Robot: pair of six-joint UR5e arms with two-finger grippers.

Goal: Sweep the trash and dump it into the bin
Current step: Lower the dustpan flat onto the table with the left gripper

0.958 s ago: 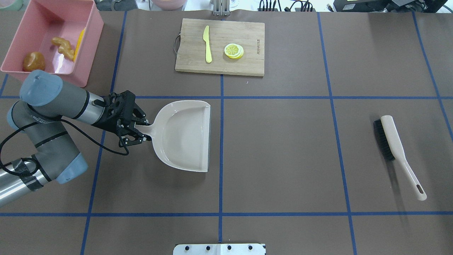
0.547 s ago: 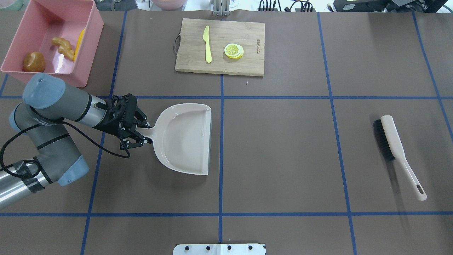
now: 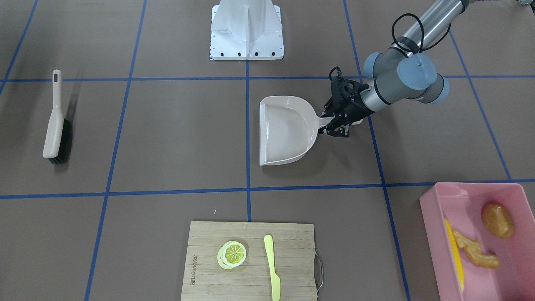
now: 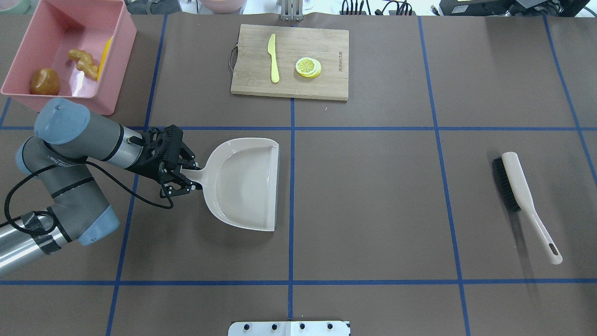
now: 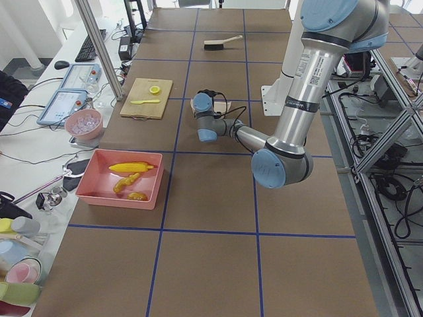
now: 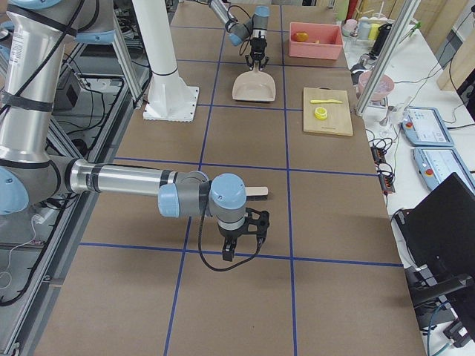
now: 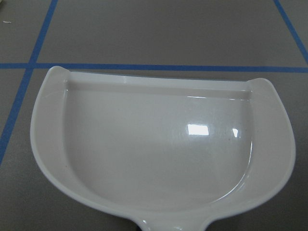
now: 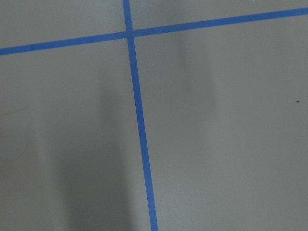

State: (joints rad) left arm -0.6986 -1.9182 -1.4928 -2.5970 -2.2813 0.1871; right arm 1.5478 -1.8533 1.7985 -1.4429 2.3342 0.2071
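Left gripper (image 4: 191, 176) clamping dustpan (image 4: 242, 186), brush (image 4: 520, 186) well apart

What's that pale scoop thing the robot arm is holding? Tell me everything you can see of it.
It is a beige dustpan, glossy like smooth plastic, with a rounded back wall, a straight open front lip and a short handle. It is empty; only light reflections show inside. The robot's left hand is shut on the handle, holding it roughly level, lip toward the table's middle. A shadow lies beneath it on the brown table, so whether it touches down is unclear.
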